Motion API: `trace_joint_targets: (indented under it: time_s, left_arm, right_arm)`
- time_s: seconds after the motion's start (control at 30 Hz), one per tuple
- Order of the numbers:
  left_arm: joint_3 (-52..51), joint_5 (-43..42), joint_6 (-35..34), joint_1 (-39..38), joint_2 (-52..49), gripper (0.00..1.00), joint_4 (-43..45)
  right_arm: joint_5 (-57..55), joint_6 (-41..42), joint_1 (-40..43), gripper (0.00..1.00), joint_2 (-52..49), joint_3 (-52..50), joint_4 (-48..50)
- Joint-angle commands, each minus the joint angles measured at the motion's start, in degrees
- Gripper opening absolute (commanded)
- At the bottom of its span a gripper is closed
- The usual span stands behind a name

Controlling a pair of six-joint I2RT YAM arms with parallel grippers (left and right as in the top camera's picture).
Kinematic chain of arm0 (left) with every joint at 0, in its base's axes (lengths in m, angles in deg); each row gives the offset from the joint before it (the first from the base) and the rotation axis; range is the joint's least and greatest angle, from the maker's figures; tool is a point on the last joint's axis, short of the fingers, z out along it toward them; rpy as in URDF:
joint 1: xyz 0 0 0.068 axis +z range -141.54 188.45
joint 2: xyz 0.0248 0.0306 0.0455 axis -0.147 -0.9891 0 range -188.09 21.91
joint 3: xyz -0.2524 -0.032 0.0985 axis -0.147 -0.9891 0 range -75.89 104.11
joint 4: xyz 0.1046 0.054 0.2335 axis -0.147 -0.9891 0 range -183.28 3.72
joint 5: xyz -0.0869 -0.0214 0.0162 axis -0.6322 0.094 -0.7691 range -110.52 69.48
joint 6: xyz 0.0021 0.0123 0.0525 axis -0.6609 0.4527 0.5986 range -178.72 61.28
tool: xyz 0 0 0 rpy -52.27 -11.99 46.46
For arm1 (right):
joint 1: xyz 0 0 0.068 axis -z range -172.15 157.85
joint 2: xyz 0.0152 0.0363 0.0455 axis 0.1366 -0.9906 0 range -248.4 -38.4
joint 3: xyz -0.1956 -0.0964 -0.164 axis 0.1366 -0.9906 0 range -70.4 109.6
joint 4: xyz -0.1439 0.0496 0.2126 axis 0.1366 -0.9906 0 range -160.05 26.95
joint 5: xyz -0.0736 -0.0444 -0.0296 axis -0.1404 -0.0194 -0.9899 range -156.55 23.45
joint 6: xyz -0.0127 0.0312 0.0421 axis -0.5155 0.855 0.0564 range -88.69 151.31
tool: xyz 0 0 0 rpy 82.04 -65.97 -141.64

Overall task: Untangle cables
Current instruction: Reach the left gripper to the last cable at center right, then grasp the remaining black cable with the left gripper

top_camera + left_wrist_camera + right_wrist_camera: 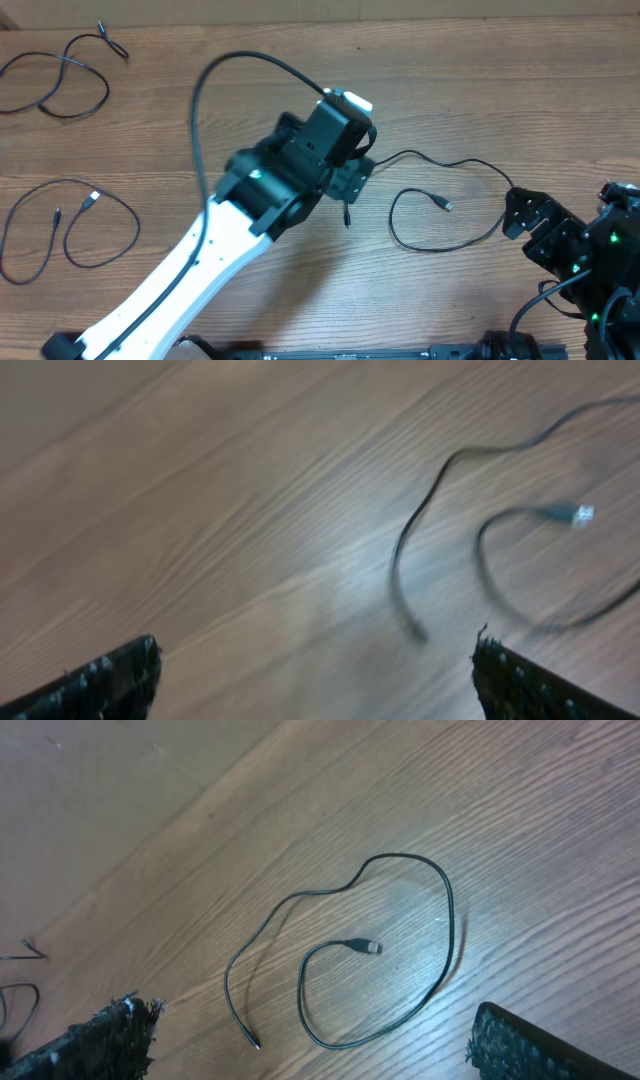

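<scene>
- The central cable (452,925) is laid flat on the wooden table (250,40), right of centre, as one open loop with a wavy tail. It is knotted to no other cable.
- In the overhead view its long axis is seen to run left to right across the table.
- Its silvery plug (447,206) is located inside the loop and is pointed towards the lower right of the overhead view.
- Its dark end (346,220) is pointed towards the base side of the table and lies just beside the left gripper (315,660).
- In the left wrist view this dark end is seen on the table between the two fingertips, nearer the one at the picture's right. It is not pinched.
- The left gripper's fingers are spread wide and nothing is held. The left wrist view is blurred.
- The right gripper (315,1020) is likewise spread wide and nothing is held. It is positioned at the lower right of the table, just beside the loop's right side.
- A second cable (135,225) is laid in double loops at the left edge, well apart from the central one. Its silvery plug (93,198) is located inside the loops.
- A third cable (66,62) is laid at the far left corner, where it is crossed over itself once.
</scene>
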Motion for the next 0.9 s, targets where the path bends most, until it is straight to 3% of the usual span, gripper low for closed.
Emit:
trace_joint_targets:
  time_s: [0.0, 0.13, 0.37, 0.77, 0.87]
  left_arm:
    - [-8.35, -9.51, 7.69, 0.44, -2.29, 1.00, 9.05]
    - [-11.93, -12.48, 15.10, 0.39, -8.72, 1.00, 21.24]
    - [-11.91, -15.08, 17.90, 0.44, -19.82, 0.99, 26.56]
    - [-11.93, -16.76, 9.64, 0.46, -25.57, 1.00, 25.09]
    - [-11.93, -16.85, 4.79, 0.44, -26.77, 1.00, 24.79]
  right_arm:
    - [-0.52, -0.26, 0.17, 1.00, 0.11, 1.05, 0.24]
    - [-0.52, -0.26, 0.17, 1.00, 0.11, 1.05, 0.24]
    - [-0.52, -0.26, 0.17, 1.00, 0.11, 1.05, 0.24]
    - [-0.52, -0.26, 0.17, 1.00, 0.11, 1.05, 0.24]
    - [-0.52, -0.26, 0.17, 1.00, 0.11, 1.05, 0.24]
